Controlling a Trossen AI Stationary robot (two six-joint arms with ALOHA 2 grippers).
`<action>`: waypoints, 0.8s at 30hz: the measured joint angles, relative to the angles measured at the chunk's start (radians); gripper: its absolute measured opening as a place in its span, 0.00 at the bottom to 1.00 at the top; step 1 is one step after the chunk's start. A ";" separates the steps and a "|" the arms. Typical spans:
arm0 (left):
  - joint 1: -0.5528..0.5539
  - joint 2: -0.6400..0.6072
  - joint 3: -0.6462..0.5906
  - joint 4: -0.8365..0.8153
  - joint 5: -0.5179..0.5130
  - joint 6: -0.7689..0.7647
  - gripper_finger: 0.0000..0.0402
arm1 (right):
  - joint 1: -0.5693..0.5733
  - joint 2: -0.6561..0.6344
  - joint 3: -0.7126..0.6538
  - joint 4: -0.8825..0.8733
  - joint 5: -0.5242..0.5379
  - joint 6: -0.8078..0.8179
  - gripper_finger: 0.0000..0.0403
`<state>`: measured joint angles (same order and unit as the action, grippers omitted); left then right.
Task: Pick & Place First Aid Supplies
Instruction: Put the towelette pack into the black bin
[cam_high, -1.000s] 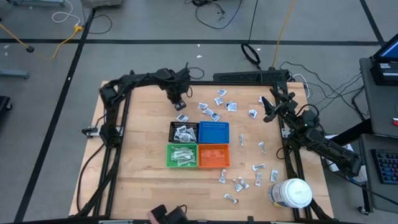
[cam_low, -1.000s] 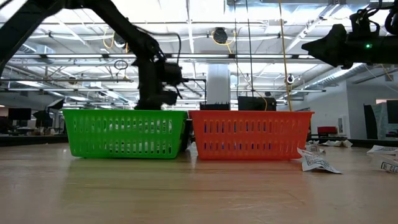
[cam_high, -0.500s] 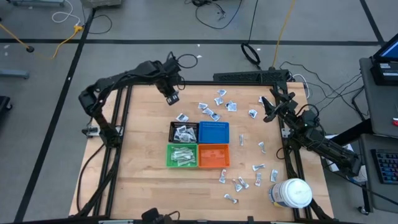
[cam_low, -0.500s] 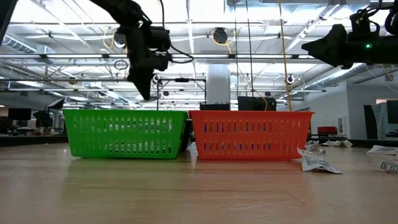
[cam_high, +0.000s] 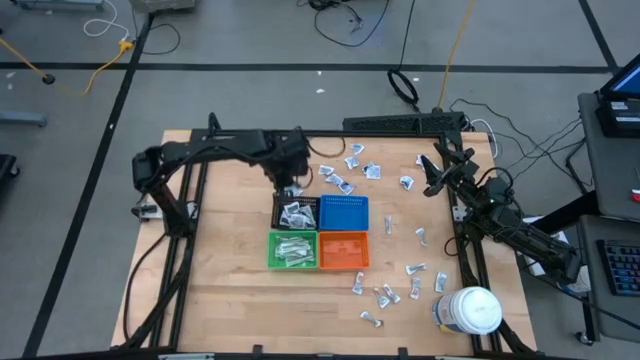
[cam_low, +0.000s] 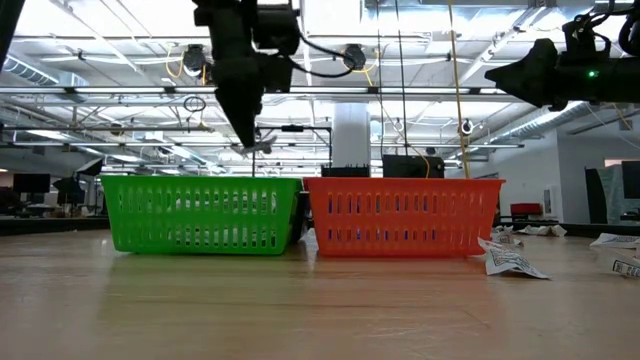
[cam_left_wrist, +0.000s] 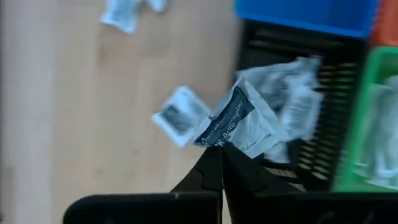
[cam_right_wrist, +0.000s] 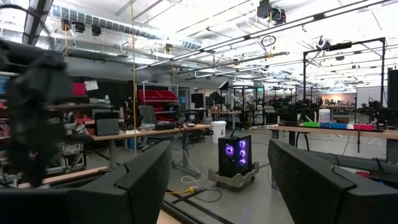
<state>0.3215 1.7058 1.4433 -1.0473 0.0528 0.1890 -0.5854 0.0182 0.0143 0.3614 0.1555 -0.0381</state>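
My left gripper (cam_high: 290, 180) hangs above the far edge of the black bin (cam_high: 296, 212), shut on one white packet with dark blue print (cam_left_wrist: 239, 121). In the low view it stands high over the green bin (cam_low: 200, 215), the packet at its tips (cam_low: 257, 146). Another packet (cam_left_wrist: 180, 115) lies flat on the table beside the black bin (cam_left_wrist: 298, 149), which holds several packets. More packets lie scattered at the far side (cam_high: 350, 160) and near right (cam_high: 385, 295). My right gripper (cam_high: 428, 180) waits open, raised at the table's right edge (cam_right_wrist: 217, 180). My left gripper pinches the packet by its lower edge (cam_left_wrist: 225, 144) between its two shut fingers (cam_left_wrist: 208, 171), coming from above and pointing down. The packet is lifted clear and sticks out past the fingertips, slightly crumpled.
Blue bin (cam_high: 343, 213), green bin (cam_high: 293, 250) with strips and orange bin (cam_high: 343, 250) join the black one in a square block at mid-table. A large white jar (cam_high: 470, 310) stands at the near right corner. Bare wood lies left of the bins.
My left gripper rose from low beside the bins, swung up toward the far left, then came back toward the black bin, higher than before, carrying the packet clear of the table. The right arm kept still.
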 joint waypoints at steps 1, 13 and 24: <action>-0.020 0.000 0.000 -0.004 0.000 -0.012 0.00 | 0.000 0.000 0.000 0.000 0.000 0.000 0.65; -0.136 0.068 -0.001 0.052 -0.049 -0.085 0.00 | 0.000 0.000 0.000 0.000 0.000 0.000 0.65; -0.181 0.110 -0.103 0.160 -0.054 -0.116 0.01 | 0.000 0.000 0.000 0.000 0.000 0.000 0.65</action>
<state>0.1410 1.8156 1.3403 -0.8871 -0.0013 0.0727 -0.5854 0.0185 0.0141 0.3618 0.1555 -0.0380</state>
